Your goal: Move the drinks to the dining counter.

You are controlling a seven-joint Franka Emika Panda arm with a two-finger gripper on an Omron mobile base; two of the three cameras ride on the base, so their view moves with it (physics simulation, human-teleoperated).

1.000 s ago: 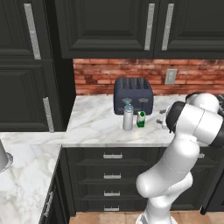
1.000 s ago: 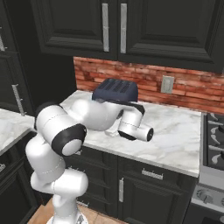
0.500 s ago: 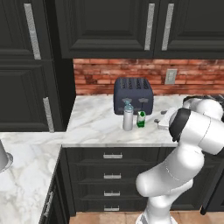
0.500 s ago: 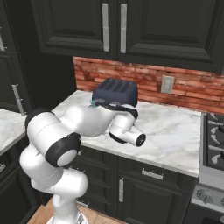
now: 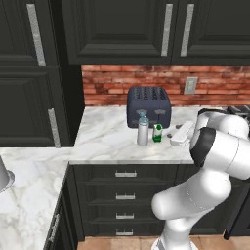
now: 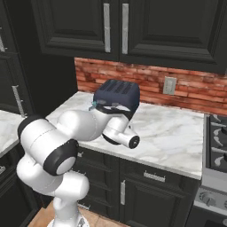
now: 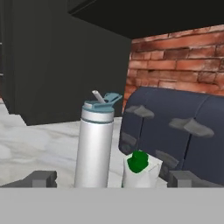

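Note:
Two drinks stand on the marble worktop (image 5: 107,136) in front of the toaster. One is a tall grey metal bottle (image 5: 142,132) (image 7: 94,148) with a light-blue cap (image 6: 93,106). Just to its right is a short green-and-white carton (image 5: 157,133) (image 7: 139,168). My gripper (image 5: 169,135) (image 7: 113,179) hovers level with them, a short way to their right, pointing at them. It is open with nothing between its fingers. In the hand view both drinks appear between the two fingertips (image 7: 41,178), still ahead of them. The dining counter is out of view.
A dark blue-grey toaster (image 5: 149,106) (image 6: 116,95) (image 7: 175,131) stands close behind the drinks against the brick wall. Dark cabinets hang above. A stove (image 6: 217,133) borders the worktop on the right. A grey roll (image 5: 3,176) sits on the side worktop at far left.
The arm's elbow has sunk a little and the hand has eased slightly toward the drinks. The gripper stays open; the bottle and carton have not moved.

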